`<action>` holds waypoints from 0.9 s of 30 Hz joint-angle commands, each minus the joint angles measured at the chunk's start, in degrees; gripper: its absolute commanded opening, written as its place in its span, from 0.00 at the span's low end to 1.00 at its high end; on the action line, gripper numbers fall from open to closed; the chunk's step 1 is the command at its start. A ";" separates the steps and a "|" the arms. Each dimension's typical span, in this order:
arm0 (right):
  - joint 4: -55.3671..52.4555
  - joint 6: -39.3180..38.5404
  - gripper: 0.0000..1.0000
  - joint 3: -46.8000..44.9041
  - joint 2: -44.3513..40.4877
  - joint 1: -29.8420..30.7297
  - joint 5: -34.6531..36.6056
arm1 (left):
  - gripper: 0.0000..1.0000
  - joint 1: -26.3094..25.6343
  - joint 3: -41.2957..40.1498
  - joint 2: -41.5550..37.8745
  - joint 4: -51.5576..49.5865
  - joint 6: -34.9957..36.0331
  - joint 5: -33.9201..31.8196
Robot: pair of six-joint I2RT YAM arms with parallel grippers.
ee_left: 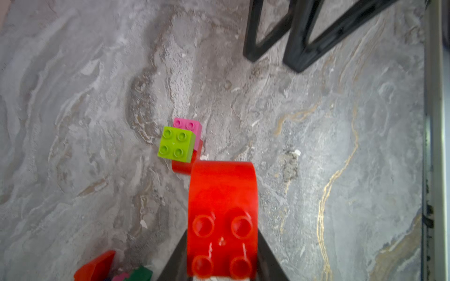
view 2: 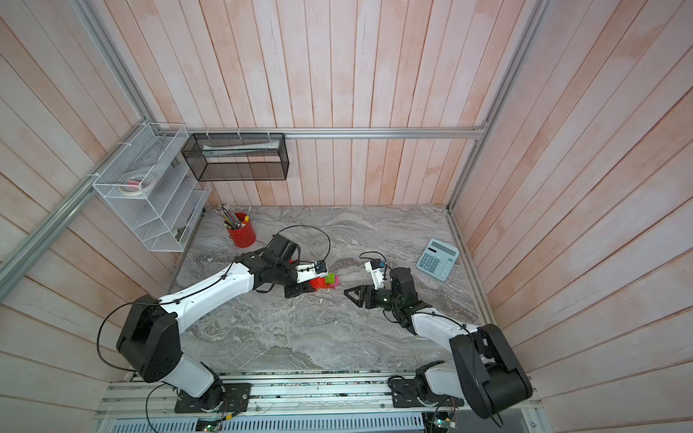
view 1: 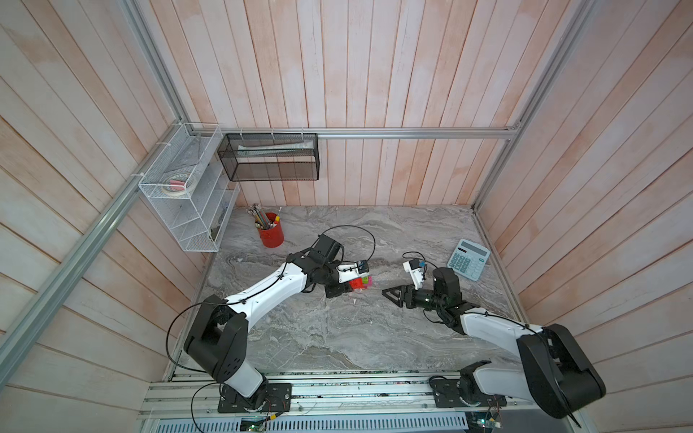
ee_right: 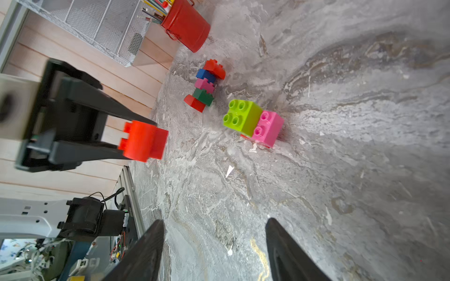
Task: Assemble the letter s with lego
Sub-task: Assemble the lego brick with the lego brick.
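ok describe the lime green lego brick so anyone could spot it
On the grey marble tabletop, look just beyond the red brick held in the left gripper. The lime green square brick sits on a low red brick, beside a pink brick; it is the only lime one.

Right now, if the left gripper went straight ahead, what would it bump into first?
Likely the lime brick, beside the pink brick; the red brick in the left gripper leads. Height is unclear.
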 commanded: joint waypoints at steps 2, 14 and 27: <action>9.82 9.70 0.68 3.62 7.86 -1.11 -6.83 | 0.31 0.81 4.97 3.83 -4.06 1.08 4.53; 22.08 20.67 0.70 12.47 28.28 -1.94 -13.32 | 0.30 1.80 14.61 12.33 -5.48 4.94 7.85; 19.55 20.33 0.69 19.69 37.37 -1.94 -16.58 | 0.30 2.06 21.45 18.67 -9.69 9.26 6.15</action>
